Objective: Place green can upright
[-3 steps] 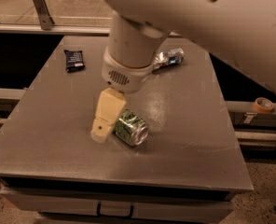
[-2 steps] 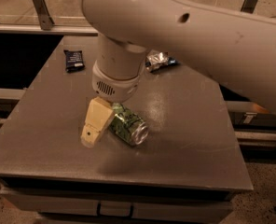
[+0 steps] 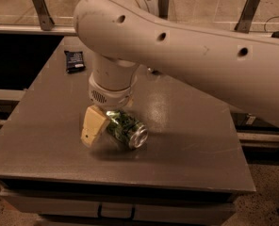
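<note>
Green can (image 3: 126,128) lies on its side in the middle of the table (image 3: 191,145), silver end facing front-right. Gripper (image 3: 96,128) is down right against its left side, still mostly open and closing. Black packet (image 3: 75,61) sits well apart, back-left.

No legible text on the green can (image 3: 125,128), the dark packet (image 3: 74,61), or the jaws beside the can

Robot lab; hand (image 3: 97,127) over grey worktable (image 3: 191,147)
</note>
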